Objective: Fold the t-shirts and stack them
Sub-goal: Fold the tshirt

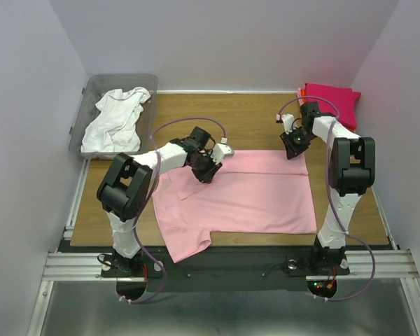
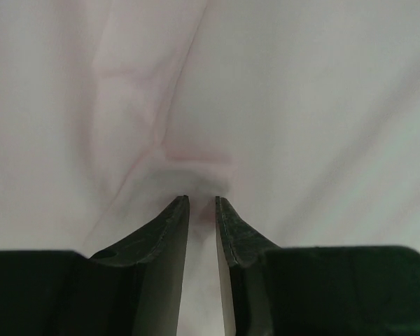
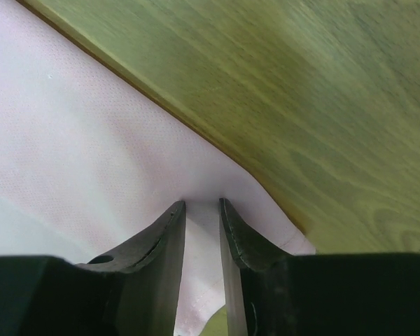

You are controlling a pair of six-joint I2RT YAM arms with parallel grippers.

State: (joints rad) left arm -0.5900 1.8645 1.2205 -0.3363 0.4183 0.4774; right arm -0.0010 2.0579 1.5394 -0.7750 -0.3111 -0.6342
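The left gripper (image 2: 202, 201) is part open, a pucker of the flat-spread pink tee (image 1: 252, 192) at its tips. The right gripper (image 3: 202, 203) is likewise part open at the tee's corner, table (image 3: 322, 105) just beyond, probably to fold that edge over together.

Bare wood of the table (image 1: 252, 115) lies open along the far edge, between the grey bin (image 1: 119, 77) in the far-left corner and the folded magenta t-shirt (image 1: 334, 100) in the far-right one. The light pink t-shirt (image 1: 252, 196) covers the middle, with the left arm (image 1: 161, 157) slanting over its left part and the right arm (image 1: 350, 164) standing at its right edge. Walls (image 1: 224, 42) close the left, far and right sides.
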